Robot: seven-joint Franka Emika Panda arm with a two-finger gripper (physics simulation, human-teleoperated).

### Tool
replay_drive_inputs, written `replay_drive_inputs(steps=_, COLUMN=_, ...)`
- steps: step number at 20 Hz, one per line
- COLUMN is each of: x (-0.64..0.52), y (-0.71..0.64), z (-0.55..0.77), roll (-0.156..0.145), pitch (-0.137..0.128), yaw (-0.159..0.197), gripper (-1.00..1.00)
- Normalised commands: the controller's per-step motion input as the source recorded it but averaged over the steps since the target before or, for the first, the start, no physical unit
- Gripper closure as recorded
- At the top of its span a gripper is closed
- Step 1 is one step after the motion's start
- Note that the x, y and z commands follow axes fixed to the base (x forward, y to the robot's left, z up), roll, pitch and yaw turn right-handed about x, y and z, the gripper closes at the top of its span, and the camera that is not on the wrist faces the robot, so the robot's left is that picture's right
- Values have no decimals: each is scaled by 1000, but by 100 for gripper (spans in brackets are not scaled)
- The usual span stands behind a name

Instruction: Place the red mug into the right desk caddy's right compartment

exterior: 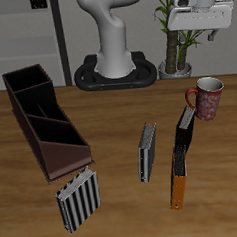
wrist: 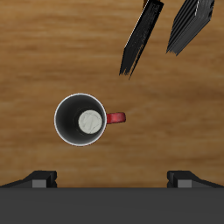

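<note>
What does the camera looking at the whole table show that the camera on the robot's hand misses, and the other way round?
Only the exterior view shows the right desk caddy, the black-and-white striped book, the robot's base, a potted plant behind the table, and the gripper hanging high above the red mug. Only the wrist view looks straight down into the mug, showing its dark inside and a pale disc at the bottom. Both show the mug standing upright on the wooden table, its handle, and the two dark books lying near it.
</note>
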Motion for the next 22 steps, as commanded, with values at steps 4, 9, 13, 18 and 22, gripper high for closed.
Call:
replay_drive_inputs(steps=4, x=-81, y=471, z=-89, roll=158, pitch=-6, yaw=45, gripper=-100)
replay_drive_inputs(steps=9, x=75, y=60, z=11, roll=1, pitch=-9, yaw=-13, gripper=-100)
replay_drive_inputs(steps=13, x=220, y=48, z=-42, roll=16, pitch=-13, yaw=20, gripper=-100)
replay_drive_inputs(steps=18, x=196, y=70, z=-92, roll=-41, pitch=5, yaw=6, gripper=-100)
replay_drive_inputs(steps=22, x=76, y=227, z=-75, roll=-21, pitch=1, yaw=4, gripper=-100)
